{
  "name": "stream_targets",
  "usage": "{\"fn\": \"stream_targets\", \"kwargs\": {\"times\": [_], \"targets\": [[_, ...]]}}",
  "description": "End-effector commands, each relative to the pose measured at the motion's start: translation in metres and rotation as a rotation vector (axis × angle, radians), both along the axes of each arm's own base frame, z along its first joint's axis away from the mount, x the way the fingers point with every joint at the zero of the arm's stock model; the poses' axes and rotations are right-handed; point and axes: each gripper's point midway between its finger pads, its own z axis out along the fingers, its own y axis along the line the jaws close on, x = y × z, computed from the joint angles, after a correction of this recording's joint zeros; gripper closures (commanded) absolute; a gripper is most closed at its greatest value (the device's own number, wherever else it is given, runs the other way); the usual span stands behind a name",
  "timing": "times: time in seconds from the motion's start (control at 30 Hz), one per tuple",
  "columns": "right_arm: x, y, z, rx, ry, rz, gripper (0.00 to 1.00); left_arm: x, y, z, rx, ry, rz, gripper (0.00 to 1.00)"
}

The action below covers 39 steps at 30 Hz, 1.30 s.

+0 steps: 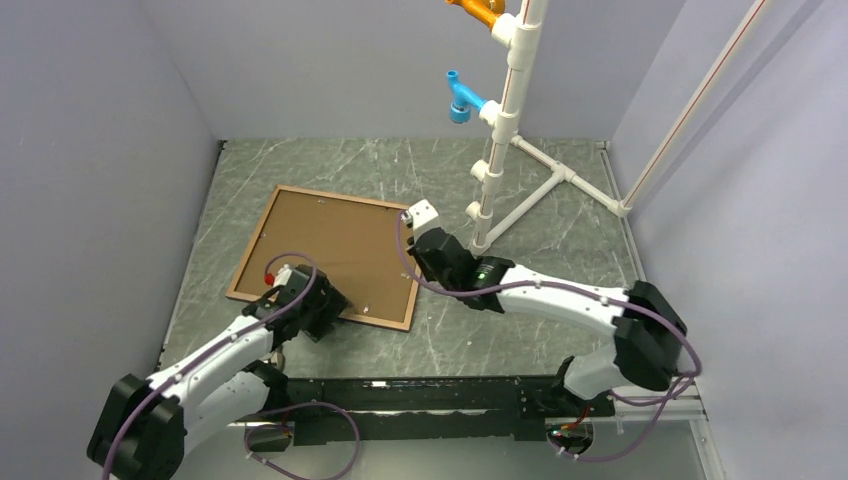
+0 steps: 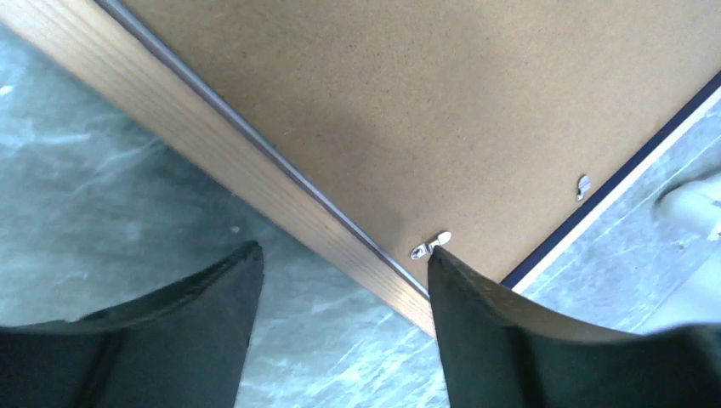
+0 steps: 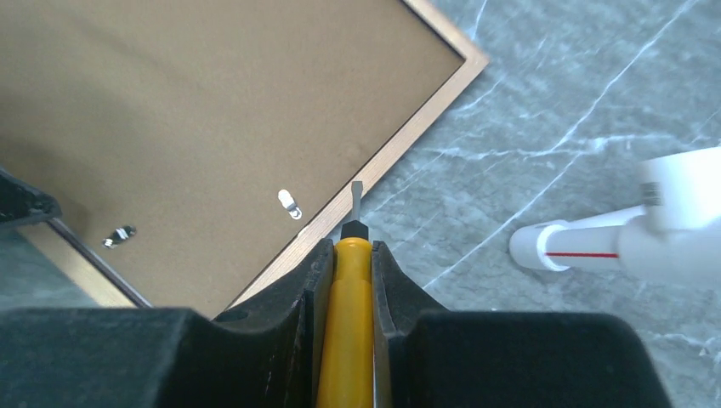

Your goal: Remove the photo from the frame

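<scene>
The frame (image 1: 340, 197) lies face down on the table, wooden rim up, with the brown backing board (image 1: 330, 250) filling it. The photo's printed side is hidden underneath. My left gripper (image 1: 315, 303) is open at the frame's near corner (image 2: 344, 251), one finger over the bare table and the other finger (image 2: 476, 323) beside a small metal clip (image 2: 430, 246). A thin navy edge (image 2: 612, 183) shows along the adjacent side. My right gripper (image 3: 350, 246) is shut on a yellow screwdriver (image 3: 349, 323). Its blade (image 3: 356, 200) points at the frame's right rim, near another clip (image 3: 290, 203).
A white PVC pipe stand (image 1: 505, 120) rises behind the right arm (image 1: 560, 290), carrying a blue fitting (image 1: 462, 100) and an orange one (image 1: 480, 10). One pipe foot (image 3: 595, 246) lies just right of the screwdriver. Grey walls enclose the marbled table (image 1: 500, 340).
</scene>
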Motion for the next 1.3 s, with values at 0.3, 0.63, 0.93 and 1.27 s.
{"fn": "stream_targets", "kwargs": {"times": [0.3, 0.63, 0.93, 1.27], "targets": [[-0.039, -0.019, 0.045, 0.219, 0.02, 0.049, 1.0, -0.046, 0.025, 0.022, -0.001, 0.208, 0.154, 0.02], [-0.055, -0.027, 0.042, 0.271, 0.04, 0.089, 1.0, -0.003, 0.031, 0.007, 0.016, 0.204, 0.273, 0.18], [-0.057, -0.033, 0.04, 0.247, 0.026, 0.098, 1.0, 0.004, 0.036, -0.005, 0.071, 0.236, 0.296, 0.33], [-0.058, -0.028, 0.041, 0.254, 0.032, 0.123, 1.0, 0.022, 0.052, -0.007, 0.204, 0.202, 0.208, 0.55]]}}
